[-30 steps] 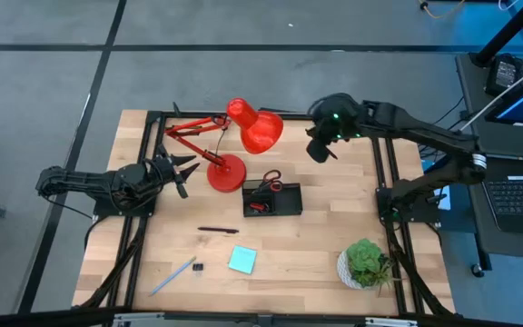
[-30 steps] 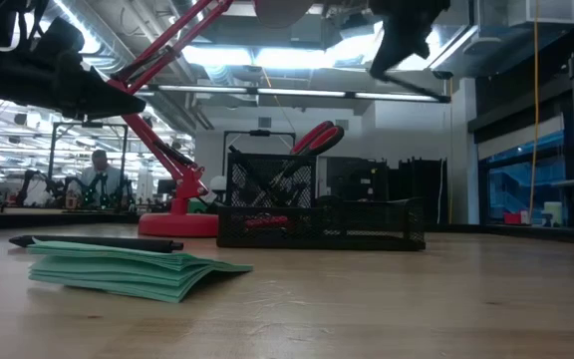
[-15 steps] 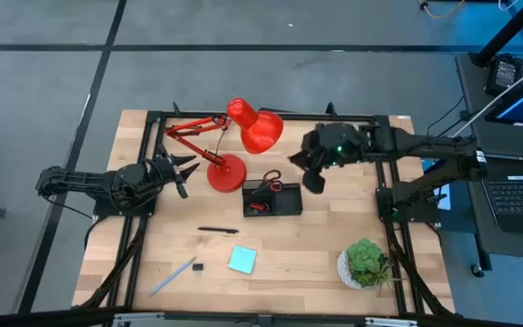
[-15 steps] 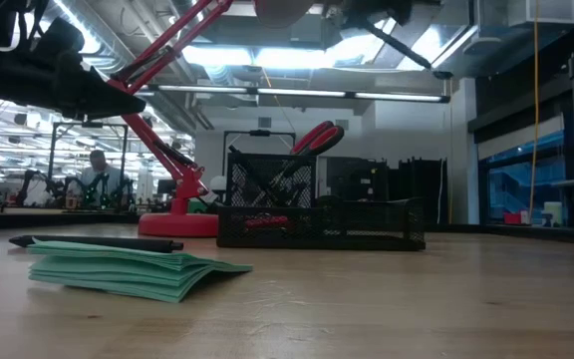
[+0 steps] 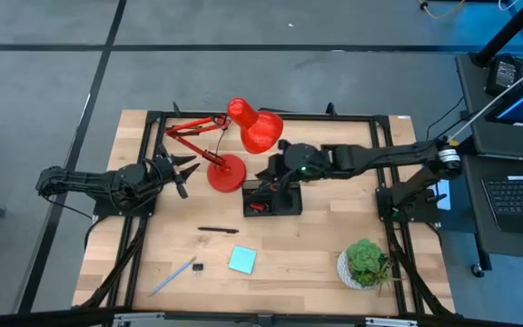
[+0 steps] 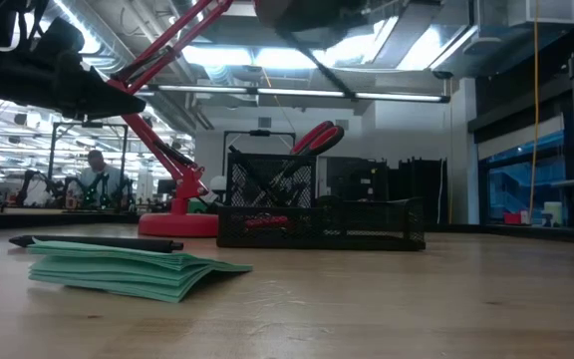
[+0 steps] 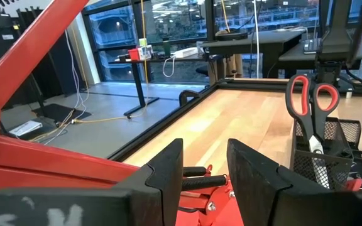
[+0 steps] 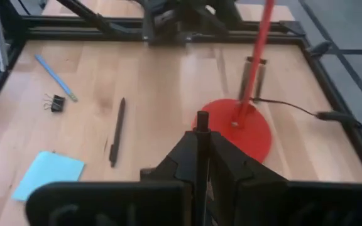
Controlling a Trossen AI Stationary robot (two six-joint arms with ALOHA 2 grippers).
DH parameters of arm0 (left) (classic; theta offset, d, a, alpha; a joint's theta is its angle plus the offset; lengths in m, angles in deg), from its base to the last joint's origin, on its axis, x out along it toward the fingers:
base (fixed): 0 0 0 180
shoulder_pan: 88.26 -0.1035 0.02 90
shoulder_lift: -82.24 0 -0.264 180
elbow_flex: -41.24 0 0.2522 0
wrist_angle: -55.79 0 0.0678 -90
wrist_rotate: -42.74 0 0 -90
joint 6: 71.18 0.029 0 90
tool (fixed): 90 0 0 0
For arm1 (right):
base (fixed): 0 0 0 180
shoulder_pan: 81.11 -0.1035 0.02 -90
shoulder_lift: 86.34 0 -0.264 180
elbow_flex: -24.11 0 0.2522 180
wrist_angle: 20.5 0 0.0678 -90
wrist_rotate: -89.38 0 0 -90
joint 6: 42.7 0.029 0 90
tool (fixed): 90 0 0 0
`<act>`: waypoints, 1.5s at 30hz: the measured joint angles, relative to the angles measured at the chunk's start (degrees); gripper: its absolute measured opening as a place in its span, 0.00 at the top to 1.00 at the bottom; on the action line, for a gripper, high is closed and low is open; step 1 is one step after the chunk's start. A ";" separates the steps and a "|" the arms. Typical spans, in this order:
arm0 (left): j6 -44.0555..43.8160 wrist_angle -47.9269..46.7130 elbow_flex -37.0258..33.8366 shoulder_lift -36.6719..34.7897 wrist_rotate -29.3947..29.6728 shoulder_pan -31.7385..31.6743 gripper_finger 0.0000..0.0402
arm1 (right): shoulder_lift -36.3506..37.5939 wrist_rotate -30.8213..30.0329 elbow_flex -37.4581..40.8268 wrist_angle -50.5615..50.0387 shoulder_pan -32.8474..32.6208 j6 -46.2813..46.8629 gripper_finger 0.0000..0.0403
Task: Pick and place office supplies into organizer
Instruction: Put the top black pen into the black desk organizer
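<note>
My right gripper [image 5: 276,174] hovers over the black mesh organizer [image 5: 284,203], shut on a thin black pen [image 8: 201,129]. Red-handled scissors [image 7: 312,100] stand in the organizer, beside a small red piece [image 5: 257,207]. On the near table lie a black pen [image 5: 216,231], a teal sticky-note pad [image 5: 241,260], a light-blue pen [image 5: 172,276] and a black clip [image 5: 198,268]. My left gripper [image 7: 204,166] waits open at the table's left, next to the red lamp's base [image 5: 225,173]. My right gripper pinches the thin black pen between its two fingers [image 8: 182,157]. The pen runs along the fingers and its free end [image 8: 201,117] sticks out past the fingertips. The arm reaches in from the table's right. The pen is lifted clear above the organizer.
The red desk lamp [image 5: 254,127] leans over the far middle of the table, its head close to my right arm. A green potted plant [image 5: 366,262] stands at the near right corner. Bare wood shows right of the organizer and along the near edge.
My right arm has swung from the far right of the table toward the left and near side, coming over the organizer with its fingers still shut. In the low view it has passed leftward across the top.
</note>
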 joint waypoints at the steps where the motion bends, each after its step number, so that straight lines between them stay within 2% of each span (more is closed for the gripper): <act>1: 0.01 0.00 0.00 0.00 0.00 0.00 0.71 | -0.84 1.15 0.00 1.14 0.00 -0.12 0.94; 4: -0.01 0.00 0.00 0.00 0.00 0.00 0.71 | -3.15 5.21 0.02 4.12 0.06 -0.26 0.94; 7: -0.01 -0.02 0.00 0.00 -0.02 0.00 0.71 | -4.48 6.81 0.02 7.40 0.26 -1.12 0.94; 21: -0.01 0.00 0.00 0.00 -0.01 0.00 0.71 | -8.79 6.83 0.00 17.65 0.46 -5.14 0.94; 36: -0.01 0.00 0.00 0.00 -0.02 0.01 0.71 | -14.76 7.07 -0.03 23.95 3.05 -9.69 0.94; 45: -0.01 0.00 0.00 0.00 -0.02 0.00 0.71 | -14.99 7.21 -0.02 22.86 5.25 -13.11 0.94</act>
